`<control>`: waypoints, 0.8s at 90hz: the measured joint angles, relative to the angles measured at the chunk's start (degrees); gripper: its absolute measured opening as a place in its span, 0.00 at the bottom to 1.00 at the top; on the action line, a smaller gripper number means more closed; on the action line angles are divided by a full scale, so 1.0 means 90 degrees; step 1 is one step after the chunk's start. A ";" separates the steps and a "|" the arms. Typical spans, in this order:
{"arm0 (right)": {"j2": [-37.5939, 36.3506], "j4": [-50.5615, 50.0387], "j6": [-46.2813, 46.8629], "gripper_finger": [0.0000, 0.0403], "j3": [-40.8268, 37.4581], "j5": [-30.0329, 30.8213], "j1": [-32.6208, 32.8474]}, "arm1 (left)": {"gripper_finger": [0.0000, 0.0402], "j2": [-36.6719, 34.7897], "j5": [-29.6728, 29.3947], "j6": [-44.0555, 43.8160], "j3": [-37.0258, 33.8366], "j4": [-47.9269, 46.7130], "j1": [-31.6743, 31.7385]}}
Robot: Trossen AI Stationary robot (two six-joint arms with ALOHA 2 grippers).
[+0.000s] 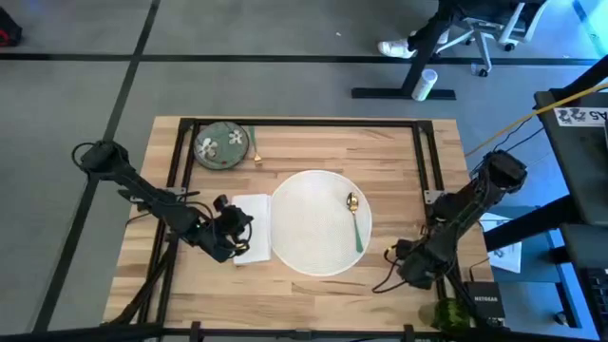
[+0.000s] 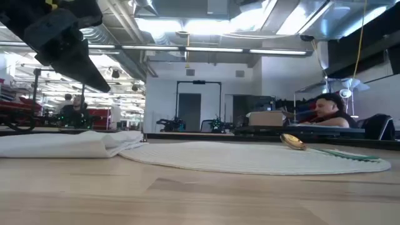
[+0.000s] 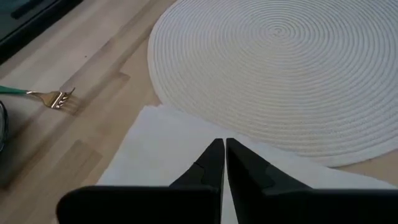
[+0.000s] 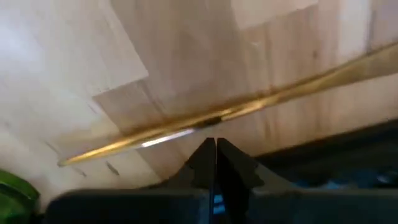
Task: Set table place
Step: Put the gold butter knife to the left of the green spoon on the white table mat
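Spanning most of the high view: light butcher-block table (image 1: 313, 285), black frame bars along its left, far and right edges. Centred on it, large round white ribbed placemat (image 1: 313, 223), looking woven in the left wrist view. On the placemat's right part, gold spoon with green handle (image 1: 354, 220), bowl toward the far edge. Just beside the placemat's left rim, white napkin (image 1: 254, 228), folded, flat on the wood. At the far left corner, small green flowered dish (image 1: 221, 146); right beside it a gold fork (image 3: 56, 98), green handle, tines pointing toward the placemat.

Left end effector (image 1: 237, 228) above the napkin, fingers pressed together, gripping nothing. Right end effector (image 1: 404, 258) low over bare wood near the right front corner, fingers likewise closed and empty; a gold knife (image 4: 205, 121) lying on the wood just ahead of them in the right wrist view.

Grey floor around the table with dark seams. Beyond the far edge, an office chair base and a person's white shoe (image 1: 394, 48). Across the table in the low view: open workshop hall, ceiling strip lights, exposed ducts, benches with equipment, a seated person (image 2: 329, 110) at right.
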 joint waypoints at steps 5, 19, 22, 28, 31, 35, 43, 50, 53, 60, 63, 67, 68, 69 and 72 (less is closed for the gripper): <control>0.0000 0.0125 0.0007 0.00 -0.0020 0.0034 -0.0016 | 0.00 0.0000 0.0006 0.0001 0.0000 -0.0003 0.0000; 0.0000 0.0344 0.0004 0.00 -0.0025 0.0445 -0.0016 | 0.00 0.0000 0.0011 0.0001 0.0000 -0.0003 0.0000; 0.0000 0.0341 0.0018 0.00 -0.0025 0.0548 -0.0016 | 0.00 0.0000 0.0011 0.0001 0.0000 -0.0003 0.0000; 0.0000 0.0342 0.0024 0.00 -0.0025 0.0777 -0.0016 | 0.00 0.0000 0.0014 0.0001 0.0000 -0.0003 0.0000; 0.0000 0.0330 0.0026 0.00 -0.0025 0.0888 -0.0016 | 0.00 0.0000 0.0014 0.0001 0.0000 -0.0003 0.0000; 0.0000 0.0309 0.0026 0.00 -0.0025 0.1038 -0.0019 | 0.00 0.0000 0.0014 0.0001 0.0000 -0.0003 0.0000; 0.0000 0.0291 0.0022 0.00 -0.0025 0.1263 -0.0110 | 0.00 0.0000 0.0016 0.0004 0.0000 -0.0003 0.0000; 0.0000 0.0283 -0.0115 0.00 -0.0025 0.1399 -0.0254 | 0.00 0.0000 0.0018 0.0004 0.0000 -0.0003 0.0000; 0.0000 0.0282 -0.0222 0.00 -0.0025 0.1475 -0.0316 | 0.00 0.0000 0.0018 0.0004 0.0000 -0.0003 0.0000; 0.0000 0.0285 -0.0496 0.00 -0.0025 0.1631 -0.0507 | 0.00 0.0000 0.0021 0.0004 0.0000 -0.0003 0.0000; 0.0000 0.0287 -0.0631 0.00 -0.0025 0.1696 -0.0597 | 0.00 0.0000 0.0021 0.0004 0.0000 -0.0003 0.0000; 0.0000 0.0286 -0.0762 0.00 -0.0025 0.1773 -0.0725 | 0.00 0.0000 0.0021 0.0003 0.0000 -0.0003 0.0000; 0.0000 0.0285 -0.0804 0.00 -0.0025 0.1790 -0.0759 | 0.00 0.0000 0.0021 0.0002 0.0000 -0.0004 0.0000; 0.0000 0.0285 -0.0827 0.00 -0.0025 0.1806 -0.0791 | 0.00 0.0000 0.0021 0.0000 0.0000 -0.0005 0.0000; 0.0000 0.0285 -0.0966 0.00 -0.0025 0.1850 -0.0881 | 0.00 0.0000 0.0023 -0.0008 0.0000 -0.0003 0.0000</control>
